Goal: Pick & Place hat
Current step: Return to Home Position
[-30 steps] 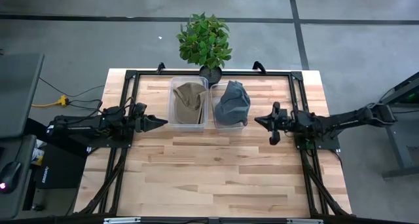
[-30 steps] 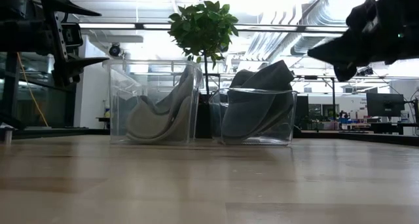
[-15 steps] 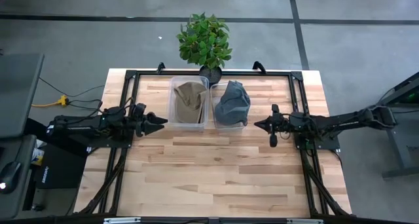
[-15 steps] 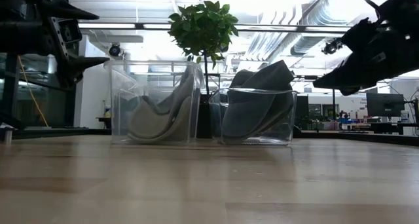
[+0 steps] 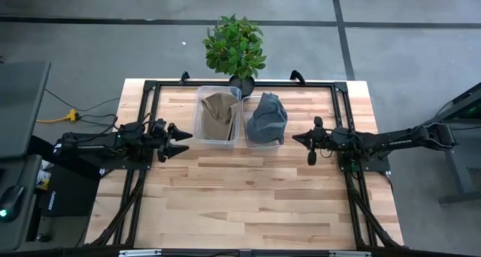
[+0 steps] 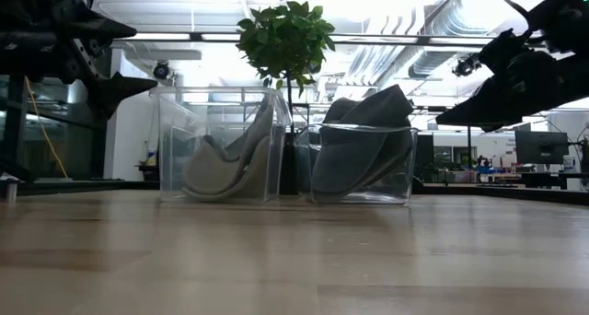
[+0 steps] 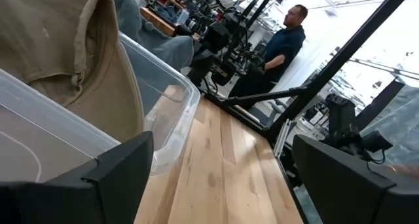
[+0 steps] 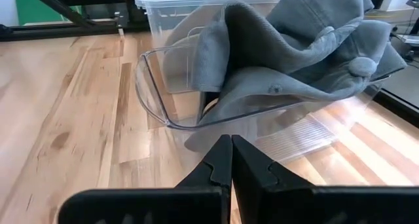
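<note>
Over the wooden surface [image 5: 248, 197] the left arm [image 5: 105, 143] and right arm [image 5: 391, 139] reach in from opposite sides. Between them, toward the far edge, the left bin [image 5: 214, 145] holds the brown cap [image 5: 218, 114] and the right bin [image 5: 264, 146] the gray cap [image 5: 267, 118]. The left jaws gape wide and empty near the left bin; the right jaws are pressed together, holding nothing.

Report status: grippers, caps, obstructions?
Left gripper open, right gripper shut, both empty, above the wooden table. Brown fabric cap in left transparent plastic bin, gray fabric cap in right transparent bin. Nothing in the way.
</note>
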